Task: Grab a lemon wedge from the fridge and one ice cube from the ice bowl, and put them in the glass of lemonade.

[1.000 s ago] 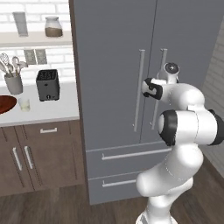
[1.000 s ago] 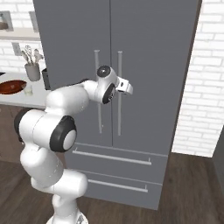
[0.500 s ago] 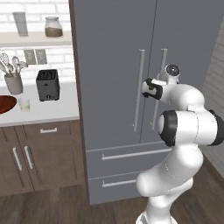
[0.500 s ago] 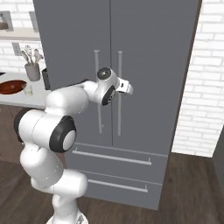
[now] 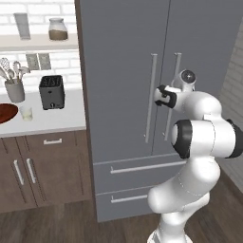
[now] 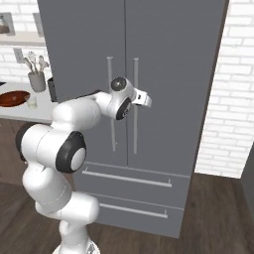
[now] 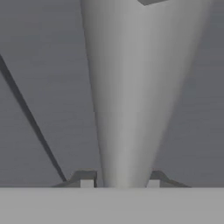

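fingers [image 7: 87, 181] have closed on one of the fridge's [image 5: 118, 57] two handles [image 7: 127, 96].

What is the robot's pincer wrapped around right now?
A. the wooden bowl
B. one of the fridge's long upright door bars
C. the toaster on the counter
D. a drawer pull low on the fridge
B: in the hand view the pincer has a fingertip on either side of an upright handle bar of the closed fridge.

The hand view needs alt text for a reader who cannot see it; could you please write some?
Close-up of a pale grey vertical bar handle of the fridge, running up between the pincer, whose two dark fingertips flank it on either side. The flat grey door fills the background, with a dark seam slanting across the left.
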Tool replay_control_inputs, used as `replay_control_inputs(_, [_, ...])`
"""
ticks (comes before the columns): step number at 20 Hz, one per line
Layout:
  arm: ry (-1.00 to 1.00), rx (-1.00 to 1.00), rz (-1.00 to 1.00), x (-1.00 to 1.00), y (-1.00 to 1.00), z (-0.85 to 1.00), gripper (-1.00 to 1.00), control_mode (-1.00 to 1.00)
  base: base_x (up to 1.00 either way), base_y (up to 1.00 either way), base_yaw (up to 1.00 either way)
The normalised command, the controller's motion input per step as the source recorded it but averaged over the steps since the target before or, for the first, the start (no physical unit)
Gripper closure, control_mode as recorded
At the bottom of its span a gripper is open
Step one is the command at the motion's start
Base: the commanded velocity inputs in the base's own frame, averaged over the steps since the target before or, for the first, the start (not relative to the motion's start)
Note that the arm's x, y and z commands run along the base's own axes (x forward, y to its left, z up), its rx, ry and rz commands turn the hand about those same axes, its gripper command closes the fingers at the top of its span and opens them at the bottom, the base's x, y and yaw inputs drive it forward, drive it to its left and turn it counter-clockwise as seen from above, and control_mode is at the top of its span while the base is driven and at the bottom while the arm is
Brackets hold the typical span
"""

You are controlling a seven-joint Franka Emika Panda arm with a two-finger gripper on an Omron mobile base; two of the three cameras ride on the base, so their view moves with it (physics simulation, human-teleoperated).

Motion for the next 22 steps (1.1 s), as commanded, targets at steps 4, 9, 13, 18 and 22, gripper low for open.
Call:
replay_control_inputs(4, [-0.03,0.0,0.0,0.0,-0.25,-0.06,1.0,-1.0,0.0,0.0,0.0])
replay_control_inputs(9, [0.0,0.0,0.0,-0.04,-0.68,-0.01,1.0,-1.0,0.0,0.0,0.0])
replay_control_inputs(13, [-0.01,0.02,-0.06,-0.34,-0.96,0.0,1.0,-1.0,0.0,0.0,0.0])
replay_control_inputs(18, [-0.03,0.08,-0.12,-0.63,-1.0,0.0,1.0,-1.0,0.0,0.0,0.0])
replay_control_inputs(22, [-0.03,0.12,-0.13,-0.84,-1.0,0.0,1.0,-1.0,0.0,0.0,0.0])
